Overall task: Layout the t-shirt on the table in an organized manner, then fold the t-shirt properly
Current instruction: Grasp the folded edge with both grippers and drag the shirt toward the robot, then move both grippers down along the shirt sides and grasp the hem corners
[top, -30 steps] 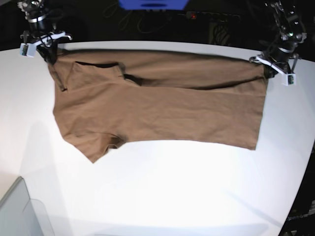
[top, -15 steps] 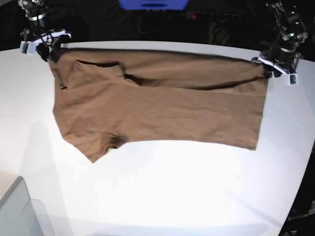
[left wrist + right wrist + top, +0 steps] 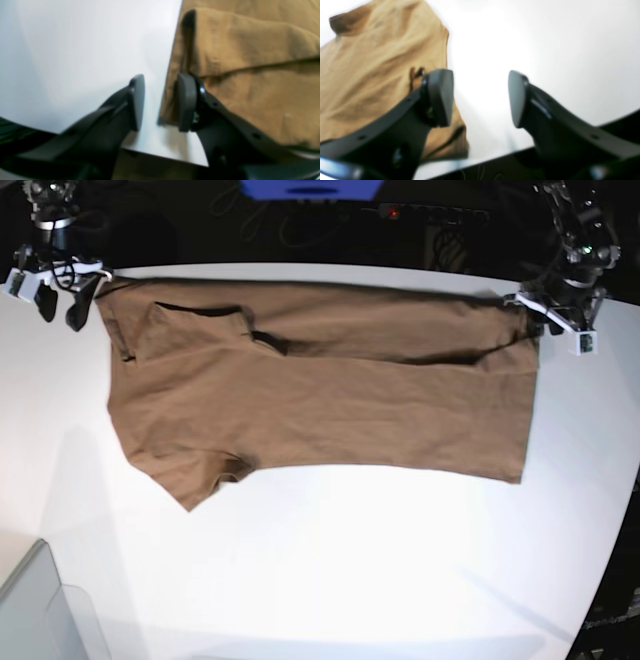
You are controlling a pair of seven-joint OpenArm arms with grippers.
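Note:
The tan-brown t-shirt (image 3: 320, 400) lies folded lengthwise on the white table (image 3: 350, 570), with one sleeve pointing toward the front left. My right gripper (image 3: 60, 305) hangs open just left of the shirt's back-left corner. In the right wrist view, its fingers (image 3: 440, 97) stand wide apart over bare table (image 3: 545, 50), with the t-shirt (image 3: 370, 62) under and beside the left finger. My left gripper (image 3: 543, 325) is at the shirt's back-right corner. In the left wrist view, the left gripper (image 3: 160, 102) is open, and the t-shirt (image 3: 250, 62) edge lies loose by the right pad (image 3: 186, 100).
A grey translucent bin corner (image 3: 40, 610) sits at the front left. The table's curved back edge runs just behind the shirt and both grippers, with dark floor and cables beyond. A blue object (image 3: 310, 188) stands behind the table's middle.
Both grippers have opened and let go of the shirt's back corners. The right gripper has drawn away to the left, off the fabric. The left gripper has barely moved.

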